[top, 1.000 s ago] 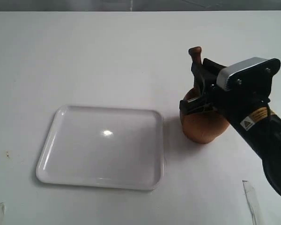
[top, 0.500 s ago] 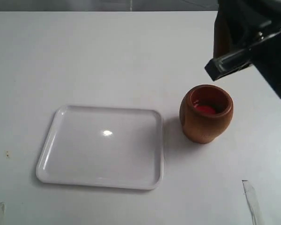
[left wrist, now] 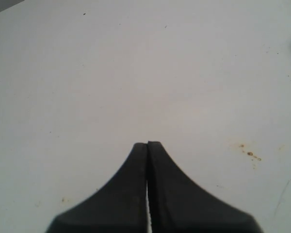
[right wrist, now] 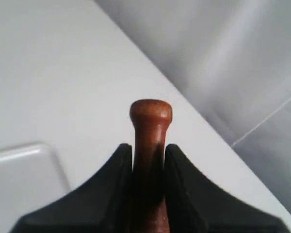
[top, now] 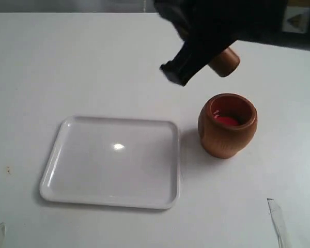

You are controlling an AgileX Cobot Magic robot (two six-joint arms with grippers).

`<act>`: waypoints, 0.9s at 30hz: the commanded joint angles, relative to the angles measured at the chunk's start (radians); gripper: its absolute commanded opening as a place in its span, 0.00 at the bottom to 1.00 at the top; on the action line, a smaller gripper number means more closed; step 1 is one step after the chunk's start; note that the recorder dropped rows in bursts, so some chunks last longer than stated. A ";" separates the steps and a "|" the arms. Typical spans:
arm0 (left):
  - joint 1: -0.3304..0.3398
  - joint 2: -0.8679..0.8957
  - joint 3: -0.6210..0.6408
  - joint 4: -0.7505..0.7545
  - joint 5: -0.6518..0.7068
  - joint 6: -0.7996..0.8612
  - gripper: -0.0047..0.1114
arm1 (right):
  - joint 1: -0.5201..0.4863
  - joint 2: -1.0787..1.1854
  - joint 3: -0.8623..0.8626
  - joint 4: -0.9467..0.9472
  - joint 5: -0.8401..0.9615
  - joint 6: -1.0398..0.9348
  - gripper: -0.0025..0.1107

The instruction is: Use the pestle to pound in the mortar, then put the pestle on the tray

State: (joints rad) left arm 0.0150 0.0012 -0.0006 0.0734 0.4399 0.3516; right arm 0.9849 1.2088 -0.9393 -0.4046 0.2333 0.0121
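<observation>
The light-brown mortar (top: pixel 226 138) stands upright on the white table, something bright red in its bottom. The white tray (top: pixel 111 175) lies just to its left, with nothing on it. My right gripper (top: pixel 182 64) hangs above the table behind the mortar and tray gap, shut on the pestle (top: pixel 225 61), whose thick end points toward the mortar side. In the right wrist view the pestle's knobbed handle (right wrist: pixel 150 116) sticks out past the gripper (right wrist: pixel 148 148), and a tray corner (right wrist: pixel 24 179) shows below. My left gripper (left wrist: pixel 148 144) is shut on nothing over bare table.
A thin clear strip (top: pixel 277 219) lies near the front right of the table. Small brown stains (top: pixel 8 169) mark the surface at the front left. The table's far edge (right wrist: pixel 194 111) runs close behind the right gripper.
The right gripper has lifted the pestle out of the mortar, risen high, and swung left, tilting the pestle. The mortar now stands uncovered. The tray has not moved.
</observation>
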 commanded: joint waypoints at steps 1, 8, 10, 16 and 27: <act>-0.008 -0.001 0.001 -0.007 -0.003 -0.008 0.04 | 0.107 0.198 -0.128 0.179 0.199 -0.270 0.02; -0.008 -0.001 0.001 -0.007 -0.003 -0.008 0.04 | 0.130 0.553 -0.370 0.621 0.577 -0.761 0.02; -0.008 -0.001 0.001 -0.007 -0.003 -0.008 0.04 | 0.130 0.651 -0.444 0.635 0.663 -0.770 0.02; -0.008 -0.001 0.001 -0.007 -0.003 -0.008 0.04 | 0.130 0.856 -0.624 0.611 0.683 -0.768 0.02; -0.008 -0.001 0.001 -0.007 -0.003 -0.008 0.04 | 0.119 0.927 -0.644 0.621 0.496 -0.745 0.02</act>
State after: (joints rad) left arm 0.0150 0.0012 -0.0006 0.0734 0.4399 0.3516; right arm 1.1148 2.1347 -1.5767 0.2085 0.7475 -0.7435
